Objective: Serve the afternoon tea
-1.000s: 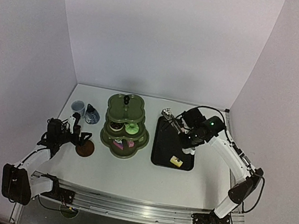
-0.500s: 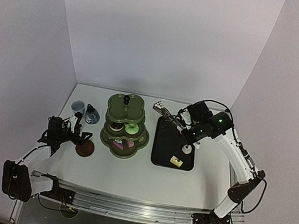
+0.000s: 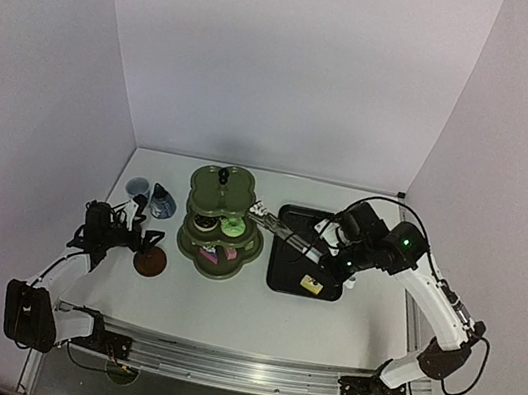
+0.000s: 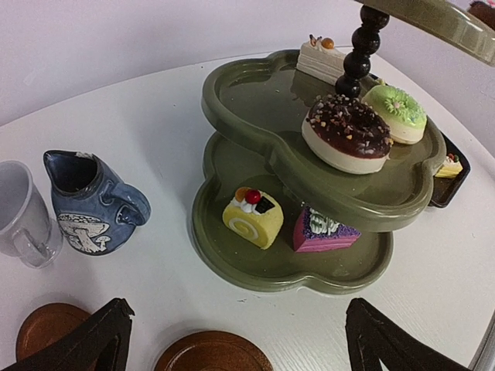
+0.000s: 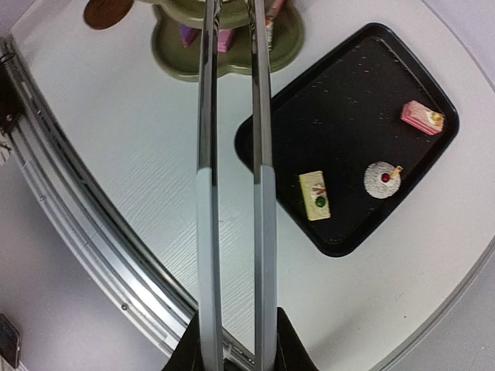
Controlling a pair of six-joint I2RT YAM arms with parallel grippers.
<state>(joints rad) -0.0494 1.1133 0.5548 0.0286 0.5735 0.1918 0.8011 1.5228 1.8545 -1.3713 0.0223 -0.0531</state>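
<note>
I see right gripper (image 3: 335,258) pinching thin metal tongs (image 3: 284,228), olive-green three-tier stand (image 3: 207,186) ahead. Left gripper (image 4: 237,309) spread; round brown saucer (image 4: 213,355) beneath.

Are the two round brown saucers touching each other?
Apart. The left wrist view shows a strip of bare white table between one saucer and the other saucer.

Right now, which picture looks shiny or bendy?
Right wrist view: the tongs gleam with bright streaks and look stretched, so near the lens. Left wrist view: the stand shines glossy. Top view: the rail curves, a wide-lens bend.
</note>
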